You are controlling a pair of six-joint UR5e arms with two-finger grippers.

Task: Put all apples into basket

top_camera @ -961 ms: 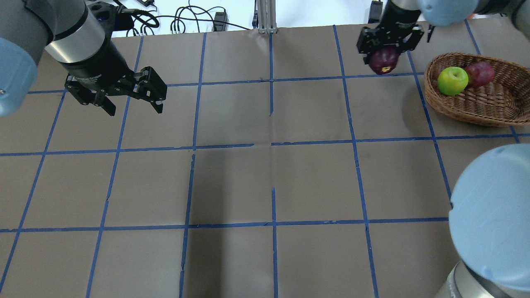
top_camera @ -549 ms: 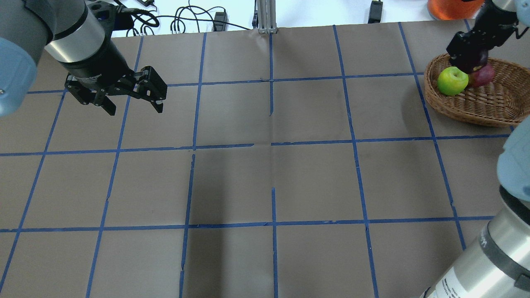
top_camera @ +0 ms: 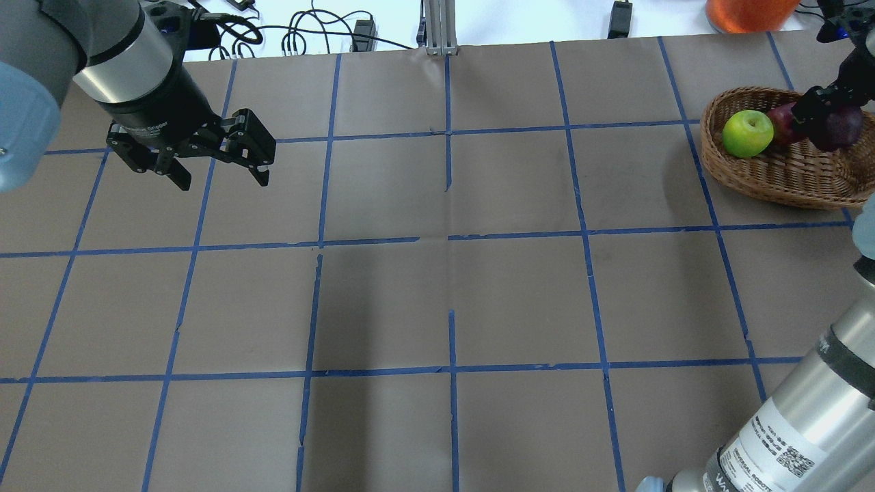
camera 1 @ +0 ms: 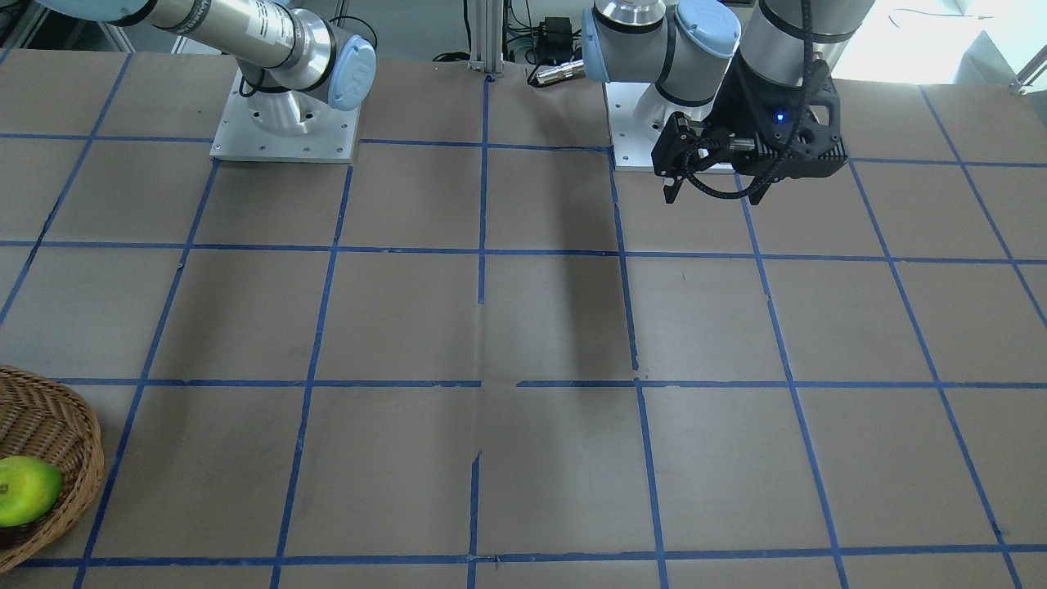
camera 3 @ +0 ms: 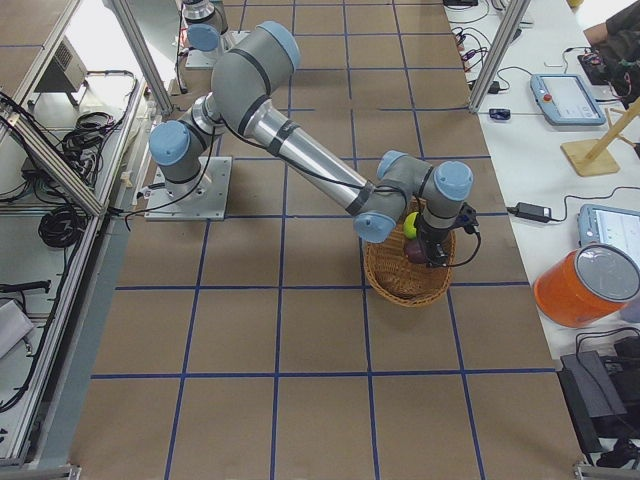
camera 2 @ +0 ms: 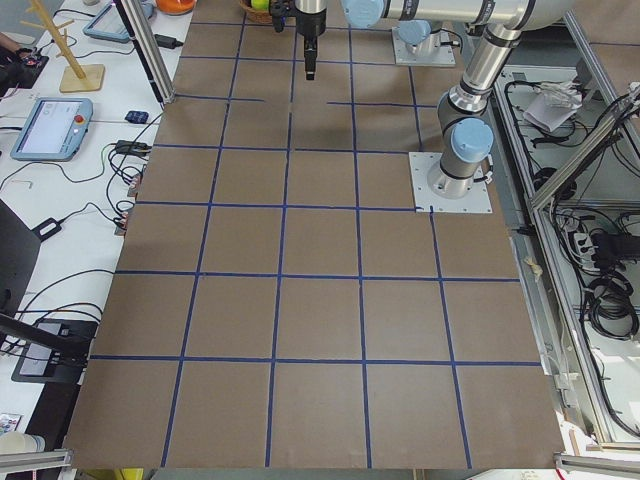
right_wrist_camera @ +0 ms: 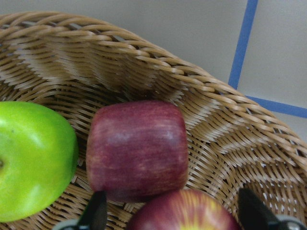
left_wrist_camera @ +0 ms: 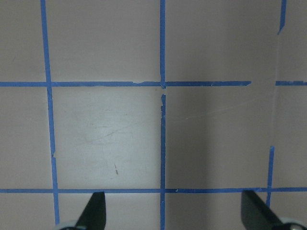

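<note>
The wicker basket stands at the far right of the table. In it lie the lime green apple and the red apple. My right gripper hangs low inside the basket, opening to release the dark maroon apple. In the right wrist view the maroon apple sits between the fingers, touching the red apple, with the green apple to its left. My left gripper is open and empty above the far left of the table, and its wrist view shows only bare table.
An orange container stands beyond the table's far edge near the basket. Cables and a metal post lie along the far edge. In the front-facing view the basket is at the lower left edge.
My right gripper has carried the maroon apple to the right, from left of the basket to over and down into it. My left arm has not moved.
</note>
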